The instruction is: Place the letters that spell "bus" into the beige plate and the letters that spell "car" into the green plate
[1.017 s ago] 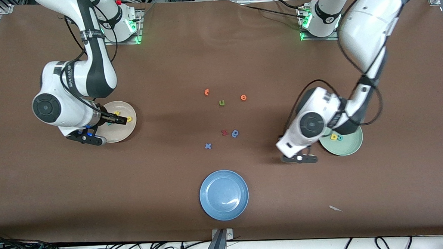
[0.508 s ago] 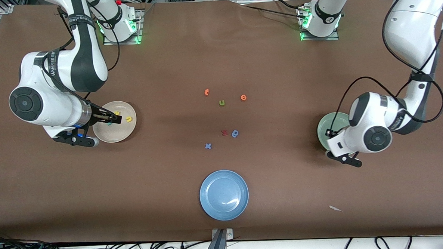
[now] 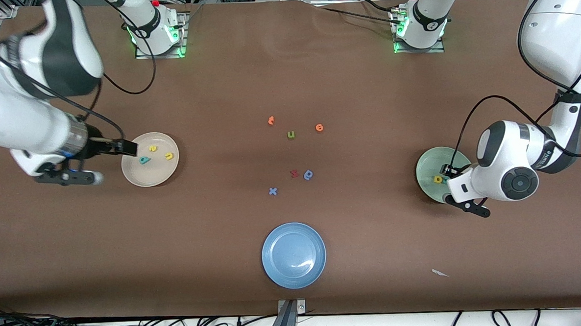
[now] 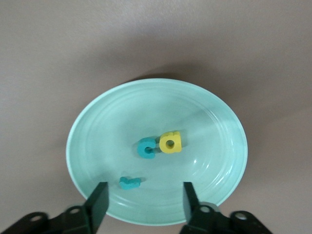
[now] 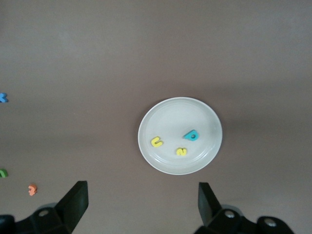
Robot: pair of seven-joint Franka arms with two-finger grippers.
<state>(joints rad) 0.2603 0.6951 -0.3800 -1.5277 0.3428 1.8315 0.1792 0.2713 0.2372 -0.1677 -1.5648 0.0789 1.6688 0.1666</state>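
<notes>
The beige plate (image 3: 149,177) lies toward the right arm's end of the table and holds a teal "b" (image 3: 144,160), a yellow "s" (image 3: 153,148) and a yellow "u" (image 3: 169,156). My right gripper (image 3: 128,147) hangs open and empty, high over that plate's rim (image 5: 165,114). The green plate (image 3: 427,166) lies toward the left arm's end. It holds a teal "c" (image 4: 146,147), a yellow "a" (image 4: 171,142) and a teal "r" (image 4: 129,183). Low over this plate my left gripper (image 4: 145,202) stands open, gripping nothing. In the front view the left arm hides part of the "c" and all of the "r".
A blue plate (image 3: 293,255) sits nearest the front camera at mid-table. Loose letters lie in the middle: two orange ones (image 3: 271,120) (image 3: 319,127), an olive "u" (image 3: 290,134), a red one (image 3: 294,173), a dark blue one (image 3: 308,174) and a blue "x" (image 3: 272,191).
The left arm swung across the green plate toward its own end of the table and its gripper opened. The right arm rose and drew back from over the beige plate.
</notes>
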